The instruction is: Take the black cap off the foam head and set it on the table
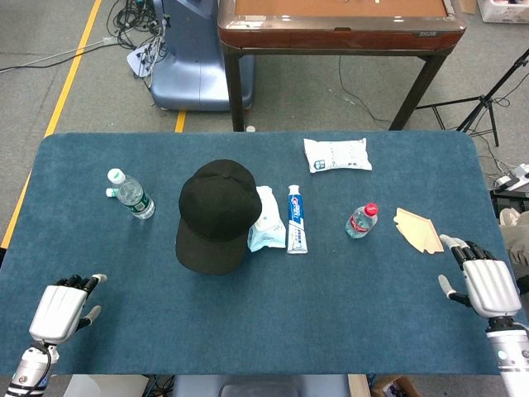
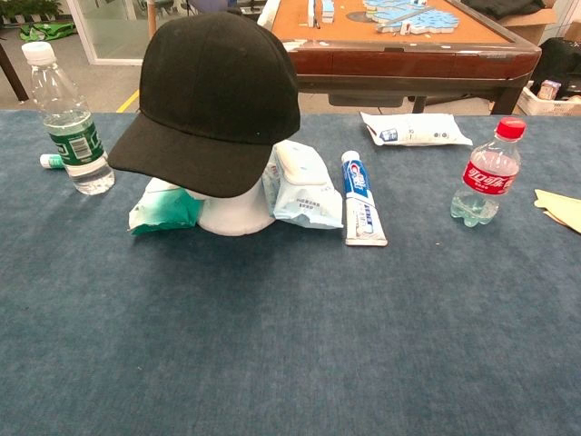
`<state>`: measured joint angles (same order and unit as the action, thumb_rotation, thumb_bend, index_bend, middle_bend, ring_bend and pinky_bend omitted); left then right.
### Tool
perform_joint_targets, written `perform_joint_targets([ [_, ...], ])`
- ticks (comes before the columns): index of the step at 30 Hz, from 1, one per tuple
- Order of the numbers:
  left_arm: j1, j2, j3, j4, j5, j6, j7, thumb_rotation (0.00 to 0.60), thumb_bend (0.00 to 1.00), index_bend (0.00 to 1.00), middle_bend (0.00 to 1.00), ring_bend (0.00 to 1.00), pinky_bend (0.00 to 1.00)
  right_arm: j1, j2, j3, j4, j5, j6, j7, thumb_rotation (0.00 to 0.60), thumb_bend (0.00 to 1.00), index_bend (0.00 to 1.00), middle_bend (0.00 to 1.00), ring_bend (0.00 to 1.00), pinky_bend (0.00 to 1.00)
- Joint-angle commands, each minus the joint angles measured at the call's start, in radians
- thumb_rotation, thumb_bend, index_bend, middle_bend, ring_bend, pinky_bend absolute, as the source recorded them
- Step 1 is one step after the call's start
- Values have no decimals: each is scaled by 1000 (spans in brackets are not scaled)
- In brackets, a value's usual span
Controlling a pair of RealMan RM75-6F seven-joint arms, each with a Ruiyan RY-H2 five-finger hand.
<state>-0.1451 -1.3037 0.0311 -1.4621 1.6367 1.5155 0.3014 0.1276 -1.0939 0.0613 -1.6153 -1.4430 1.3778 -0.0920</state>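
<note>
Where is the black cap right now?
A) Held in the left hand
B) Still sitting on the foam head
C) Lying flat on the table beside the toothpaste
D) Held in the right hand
B: the black cap sits on top of the white foam head, while the left hand and right hand hold nothing near the table's front edge.

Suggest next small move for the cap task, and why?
Probably reach the left hand up toward the black cap. The cap sits on the foam head, untouched; both hands rest open at the near table edge, and the right hand has the toothpaste and wipes pack in its way.
</note>
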Motion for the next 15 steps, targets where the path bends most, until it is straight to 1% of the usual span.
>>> perform_joint_targets([
  [1, -1, -1, -2, 1, -3, -4, 1, 600, 169, 348, 576, 462, 597, -3, 1, 0, 0, 1, 4, 2, 600, 363, 171, 237, 209, 335],
  [5, -2, -3, -3, 3, 5, -4, -4, 600, 169, 348, 575, 462, 597, -5, 1, -1, -1, -4, 11, 5, 600, 362, 171, 237, 209, 335],
  [13, -13, -14, -2, 17, 59, 21, -31, 600, 169, 348, 565, 462, 597, -18, 5, 1, -3, -11, 38, 16, 600, 363, 170, 237, 209, 335],
  [15, -19, -17, -4, 11, 76, 26, -18, 600, 169, 369, 563, 463, 597, -22, 6, 1, -3, -14, 46, 21, 600, 362, 171, 237, 209, 335],
])
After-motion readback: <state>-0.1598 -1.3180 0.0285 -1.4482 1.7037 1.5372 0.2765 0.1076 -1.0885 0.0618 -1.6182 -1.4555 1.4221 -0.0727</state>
